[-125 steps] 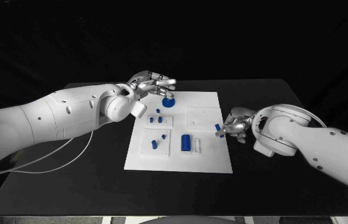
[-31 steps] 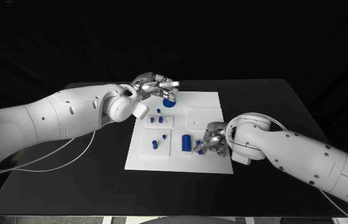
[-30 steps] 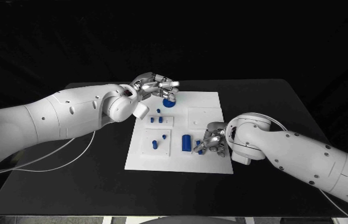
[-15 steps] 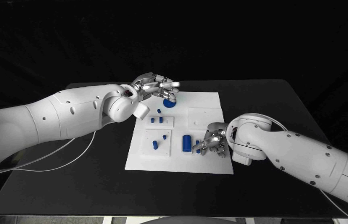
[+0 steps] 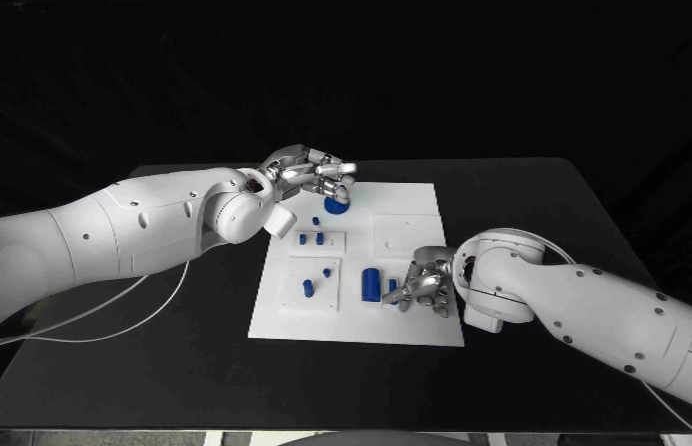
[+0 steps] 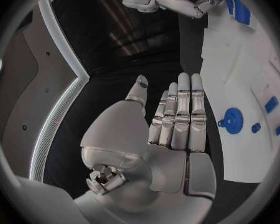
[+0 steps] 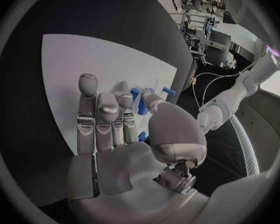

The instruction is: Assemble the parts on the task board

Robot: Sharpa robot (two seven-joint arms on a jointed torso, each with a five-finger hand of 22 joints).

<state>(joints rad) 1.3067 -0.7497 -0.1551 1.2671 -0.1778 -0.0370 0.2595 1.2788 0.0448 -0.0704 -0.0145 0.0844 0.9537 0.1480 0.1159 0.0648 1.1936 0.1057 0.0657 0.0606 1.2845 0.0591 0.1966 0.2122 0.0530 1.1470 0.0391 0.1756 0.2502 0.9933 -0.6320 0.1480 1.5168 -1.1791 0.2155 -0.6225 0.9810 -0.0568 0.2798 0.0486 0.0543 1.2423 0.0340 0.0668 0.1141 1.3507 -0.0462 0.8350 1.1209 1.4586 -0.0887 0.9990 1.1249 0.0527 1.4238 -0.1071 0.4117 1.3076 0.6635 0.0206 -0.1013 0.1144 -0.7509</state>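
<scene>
Small blue peg (image 5: 392, 287) lying by the right hand's fingertips, in its slot on the task board (image 5: 411, 228), just right of the blue cylinder (image 5: 369, 283) standing in the board's near-middle section. The peg lies in the white slot strip beside the cylinder; cannot tell if it is fully seated yet. Right wrist view: right hand's fingers (image 7: 96, 115) curl toward the thumb with blue pieces showing beyond the tips, the peg not pinched.

Other parts on the board: round blue knob (image 5: 336, 205) at the far left, two short blue pegs (image 5: 309, 236) below it, a slanted blue piece (image 5: 306, 287) in the near-left panel. Board sits mid desk (image 5: 548, 196).

Left hand (image 5: 307, 173) hovers over the board's far-left corner, just beside the knob, holding nothing; left wrist view shows its fingers (image 6: 184, 109) straight and pressed side by side, thumb apart.

Step in hand, judged: seat the peg fully in its slot beside the cylinder. To do well: keep the peg in line with the slot, press gently, don't nudge the cylinder, draw back only once seated. Risk: a tilted peg jams or skids on the board.
</scene>
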